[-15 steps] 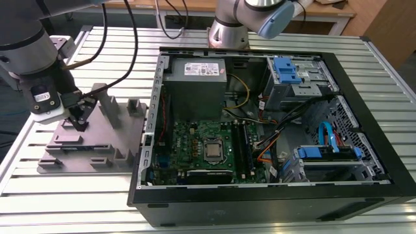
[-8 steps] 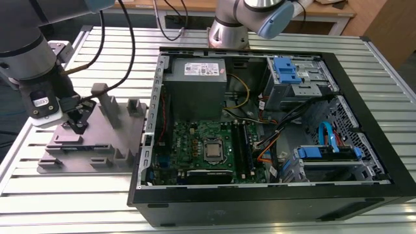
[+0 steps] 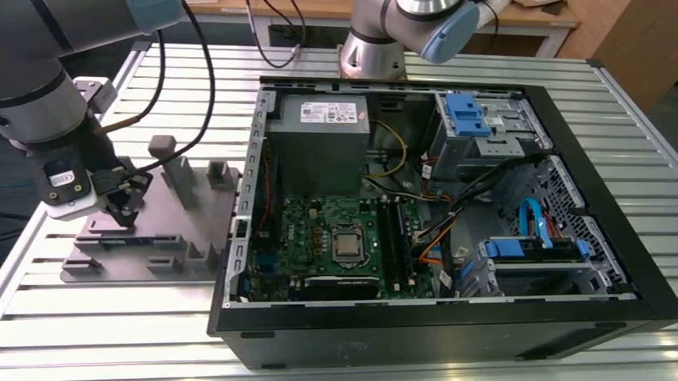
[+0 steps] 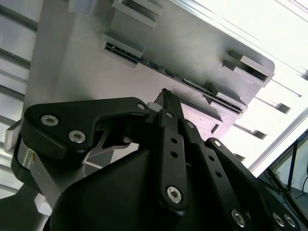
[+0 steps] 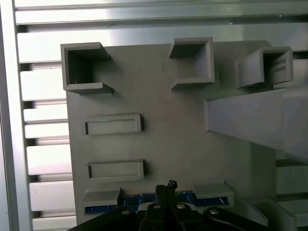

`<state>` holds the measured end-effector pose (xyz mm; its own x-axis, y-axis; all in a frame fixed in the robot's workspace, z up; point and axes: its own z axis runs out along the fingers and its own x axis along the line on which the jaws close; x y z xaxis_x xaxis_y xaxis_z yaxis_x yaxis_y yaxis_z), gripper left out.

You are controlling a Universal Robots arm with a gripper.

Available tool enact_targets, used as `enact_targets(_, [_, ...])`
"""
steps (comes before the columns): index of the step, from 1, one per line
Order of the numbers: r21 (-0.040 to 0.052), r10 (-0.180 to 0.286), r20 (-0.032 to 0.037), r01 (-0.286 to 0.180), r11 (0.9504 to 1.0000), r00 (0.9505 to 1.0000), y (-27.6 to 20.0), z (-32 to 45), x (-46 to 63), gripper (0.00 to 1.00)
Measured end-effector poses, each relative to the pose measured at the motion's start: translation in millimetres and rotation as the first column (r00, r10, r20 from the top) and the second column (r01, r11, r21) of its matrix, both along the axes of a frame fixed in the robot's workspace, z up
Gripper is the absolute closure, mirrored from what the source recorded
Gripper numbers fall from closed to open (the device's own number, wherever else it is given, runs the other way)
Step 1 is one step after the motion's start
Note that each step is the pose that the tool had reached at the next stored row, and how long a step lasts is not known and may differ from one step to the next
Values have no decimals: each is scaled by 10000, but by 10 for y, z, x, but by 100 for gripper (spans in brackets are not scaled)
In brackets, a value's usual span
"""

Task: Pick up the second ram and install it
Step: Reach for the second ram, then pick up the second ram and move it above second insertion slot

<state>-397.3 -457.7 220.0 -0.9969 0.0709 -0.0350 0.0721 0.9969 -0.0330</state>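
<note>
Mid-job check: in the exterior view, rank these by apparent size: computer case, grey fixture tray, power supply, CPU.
Largest to smallest:
1. computer case
2. grey fixture tray
3. power supply
4. CPU
The tray only modestly exceeds the power supply.

Grey tray [image 3: 170, 230], blue-edged second ram [image 5: 139, 198], black gripper [image 3: 125, 213]
The tray is set off against a ribbed silver table [image 3: 63, 317]; at the exterior view's right, a green motherboard [image 3: 302, 230] is framed by a black case [image 3: 424, 337] with blue brackets [image 3: 466, 115].

A grey fixture tray [image 3: 170, 232] lies beside the open computer case [image 3: 424, 337].
</note>
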Motion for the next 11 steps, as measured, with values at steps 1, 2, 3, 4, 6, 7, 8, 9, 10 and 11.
enact_targets(1, [0, 0, 1, 0, 10000, 10000, 0, 0, 0, 93])
enact_targets(2, [0, 0, 0, 0, 10000, 10000, 0, -1, 0, 93])
enact_targets(3, [0, 0, 0, 0, 10000, 10000, 0, -2, 0, 93])
enact_targets(4, [0, 0, 1, 0, 10000, 10000, 0, -2, 0, 93])
enact_targets(6, [1, 0, 1, 0, 10000, 10000, 0, -3, 0, 93])
enact_targets(7, [1, 0, 1, 0, 10000, 10000, 0, -3, 0, 93])
enact_targets(8, [0, 0, 1, 0, 10000, 10000, 0, -3, 0, 93])
enact_targets(9, [0, 0, 1, 0, 10000, 10000, 0, -3, 0, 93])
enact_targets(10, [0, 0, 1, 0, 10000, 10000, 0, -3, 0, 93])
enact_targets(11, [0, 1, 0, -1, 10000, 10000, 0, -4, 0, 93])
